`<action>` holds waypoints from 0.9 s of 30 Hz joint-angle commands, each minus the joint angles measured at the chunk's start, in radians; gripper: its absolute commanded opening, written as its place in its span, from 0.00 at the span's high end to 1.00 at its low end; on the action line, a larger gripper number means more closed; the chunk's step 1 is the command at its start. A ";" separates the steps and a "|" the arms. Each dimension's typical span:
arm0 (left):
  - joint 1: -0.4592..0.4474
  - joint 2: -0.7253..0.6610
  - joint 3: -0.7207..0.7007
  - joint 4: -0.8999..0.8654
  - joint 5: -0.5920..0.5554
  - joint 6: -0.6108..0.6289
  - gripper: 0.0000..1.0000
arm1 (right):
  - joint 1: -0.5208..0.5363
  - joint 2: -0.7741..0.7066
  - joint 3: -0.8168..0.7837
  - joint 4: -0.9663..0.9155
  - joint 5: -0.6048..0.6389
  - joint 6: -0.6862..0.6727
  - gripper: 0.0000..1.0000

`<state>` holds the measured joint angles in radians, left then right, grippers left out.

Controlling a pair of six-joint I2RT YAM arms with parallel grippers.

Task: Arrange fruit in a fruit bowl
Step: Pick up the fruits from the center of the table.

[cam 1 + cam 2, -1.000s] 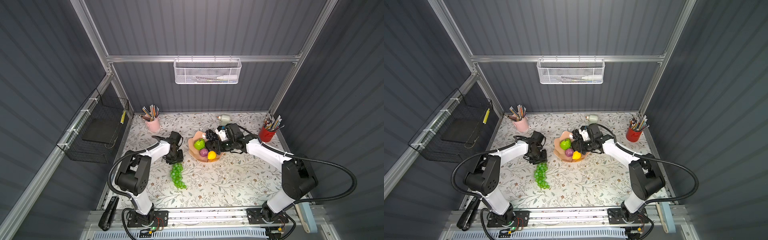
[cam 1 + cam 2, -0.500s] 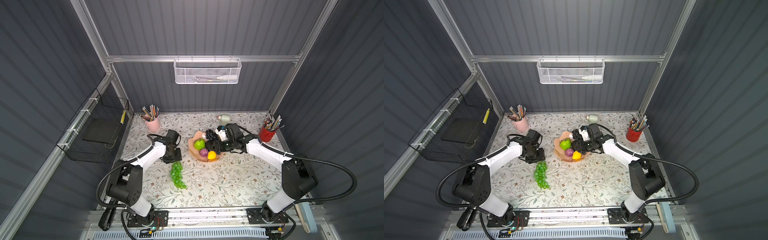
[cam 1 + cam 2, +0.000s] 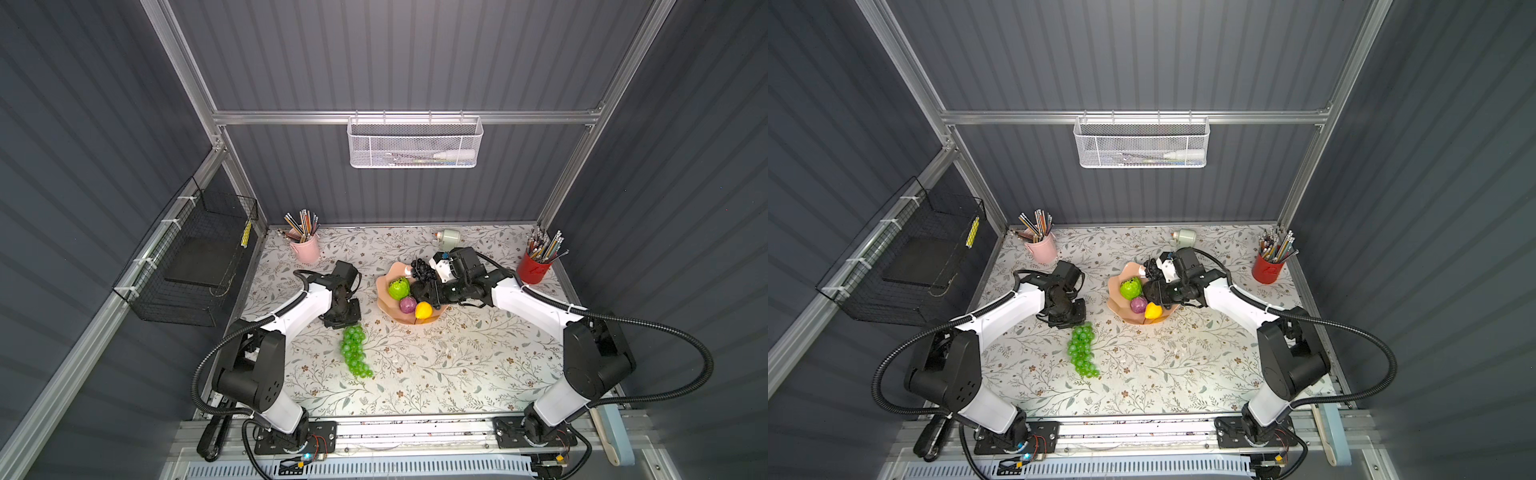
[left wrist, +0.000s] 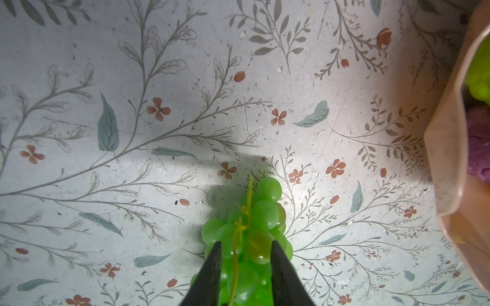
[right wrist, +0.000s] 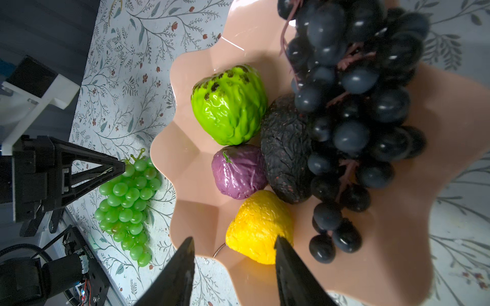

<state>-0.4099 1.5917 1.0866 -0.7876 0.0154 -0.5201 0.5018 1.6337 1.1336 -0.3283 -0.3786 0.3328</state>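
The salmon-pink fruit bowl (image 3: 388, 309) (image 5: 191, 148) holds a bumpy lime-green fruit (image 5: 229, 106), a small purple fruit (image 5: 238, 172), a yellow fruit (image 5: 257, 225), a dark avocado (image 5: 283, 148) and a dark grape bunch (image 5: 352, 106). The green grape bunch (image 3: 354, 351) (image 4: 265, 209) lies on the table in front of the bowl, to its left. My left gripper (image 4: 245, 246) (image 3: 347, 322) is closing on the bunch's stem end, one finger on each side. My right gripper (image 5: 233, 243) (image 3: 422, 297) hovers open over the bowl near the yellow fruit and holds nothing.
A pink pencil cup (image 3: 305, 249) stands at the back left and a red one (image 3: 536, 270) at the back right. A small pale cylinder (image 3: 449, 238) lies behind the bowl. A black wire basket (image 3: 195, 270) hangs on the left wall.
My left gripper has risen a little and shifted slightly left over the top of the green grape bunch, and its jaws have narrowed around it. The right arm has not moved.
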 commanded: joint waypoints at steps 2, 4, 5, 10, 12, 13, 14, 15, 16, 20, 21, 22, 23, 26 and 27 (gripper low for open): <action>0.002 0.008 -0.014 0.002 -0.018 0.005 0.81 | 0.006 0.008 0.005 0.003 -0.013 0.000 0.49; 0.002 0.009 -0.016 0.004 -0.028 0.002 0.88 | 0.007 0.012 0.006 0.003 -0.015 0.000 0.49; 0.002 0.007 -0.018 0.007 -0.028 0.002 0.90 | 0.008 0.012 0.008 0.000 -0.015 0.000 0.49; 0.002 -0.025 -0.012 0.009 -0.058 -0.003 0.97 | 0.008 0.017 0.016 -0.001 -0.014 -0.001 0.49; 0.002 -0.045 -0.008 0.005 -0.075 -0.004 0.99 | 0.010 0.018 0.021 -0.002 -0.016 -0.001 0.49; 0.002 -0.057 -0.005 0.001 -0.082 -0.007 1.00 | 0.010 0.018 0.024 -0.003 -0.016 -0.001 0.49; 0.002 -0.067 0.001 -0.005 -0.087 -0.006 1.00 | 0.011 0.017 0.026 -0.003 -0.017 0.000 0.49; 0.003 -0.074 0.006 -0.010 -0.090 -0.005 1.00 | 0.013 0.015 0.026 -0.004 -0.015 0.000 0.49; 0.002 -0.084 0.011 -0.015 -0.089 -0.003 1.00 | 0.012 0.011 0.026 -0.003 -0.014 0.000 0.49; -0.002 -0.103 0.066 -0.078 -0.116 0.001 1.00 | 0.016 -0.008 0.026 -0.008 -0.009 -0.001 0.49; -0.001 -0.106 0.077 -0.094 -0.119 0.002 1.00 | 0.016 -0.013 0.025 -0.009 -0.007 -0.003 0.49; -0.002 -0.117 0.085 -0.101 -0.121 0.000 1.00 | 0.017 -0.019 0.025 -0.011 -0.004 -0.006 0.50; 0.000 -0.131 0.085 -0.102 -0.118 -0.004 1.00 | 0.018 -0.026 0.025 -0.012 -0.001 -0.009 0.49; -0.003 -0.161 0.103 -0.115 -0.104 -0.011 1.00 | 0.017 -0.048 0.022 -0.019 0.014 -0.018 0.49; -0.004 -0.167 0.109 -0.115 -0.095 -0.012 1.00 | 0.018 -0.056 0.020 -0.018 0.018 -0.018 0.50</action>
<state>-0.4107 1.4616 1.1522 -0.8577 -0.0803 -0.5266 0.5140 1.6184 1.1336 -0.3302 -0.3729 0.3317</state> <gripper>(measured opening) 0.050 0.505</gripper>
